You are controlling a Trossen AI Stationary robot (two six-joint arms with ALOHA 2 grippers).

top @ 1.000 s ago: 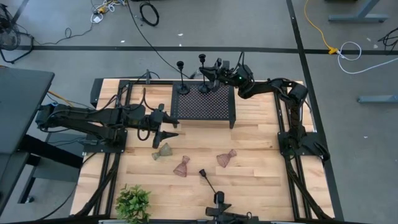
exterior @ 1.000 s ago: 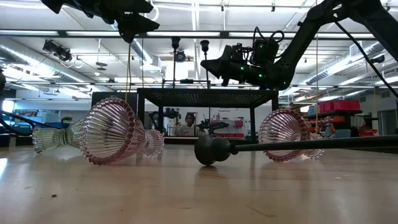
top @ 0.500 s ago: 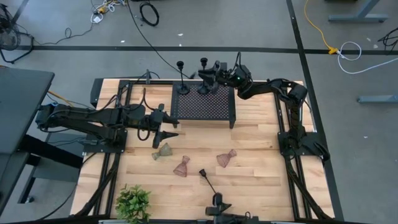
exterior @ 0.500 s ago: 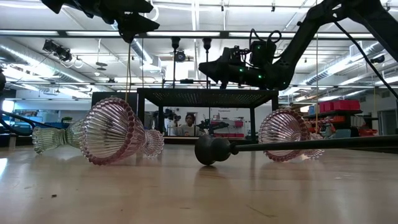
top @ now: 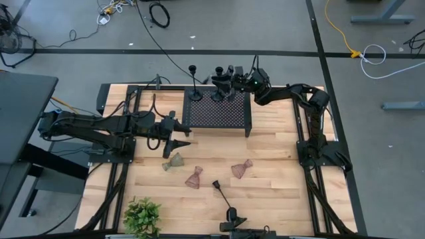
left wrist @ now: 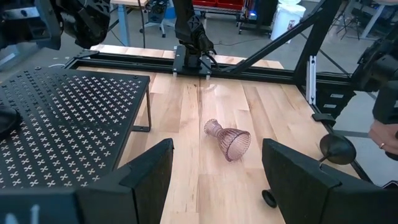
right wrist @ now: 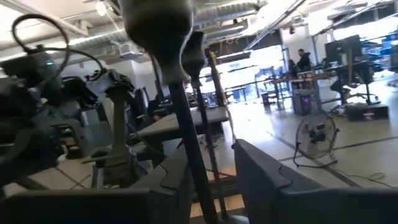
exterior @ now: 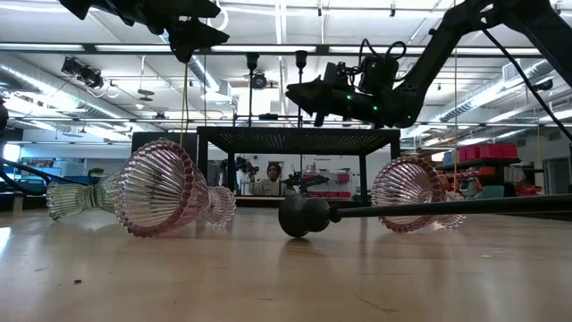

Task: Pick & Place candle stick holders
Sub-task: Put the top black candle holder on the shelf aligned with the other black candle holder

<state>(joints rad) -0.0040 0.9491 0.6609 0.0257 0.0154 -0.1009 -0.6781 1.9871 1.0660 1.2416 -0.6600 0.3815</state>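
On the far edge of the black perforated metal platform (top: 218,109) stand two tall thin black metal candle stick holders, one (top: 193,82) toward the left and one (top: 217,81) just beside the right gripper (top: 229,78). The right wrist view shows that second stem (right wrist: 186,134) rising between the dark fingers (right wrist: 264,180), which stand slightly apart from it, jaws loosened rather than clamped. A third black stem (top: 222,193) lies flat on the pale wooden table (top: 279,192), its candle cup (exterior: 304,215) looming large in the low view. Three ribbed, waisted glass holders lie on their sides: a greenish one (top: 174,161) and two pinkish ones (top: 194,178) (top: 242,168). The left gripper (top: 180,135) hangs above the table beside the platform, jaws spread wide, holding nothing; its wrist view frames one pink glass (left wrist: 228,139).
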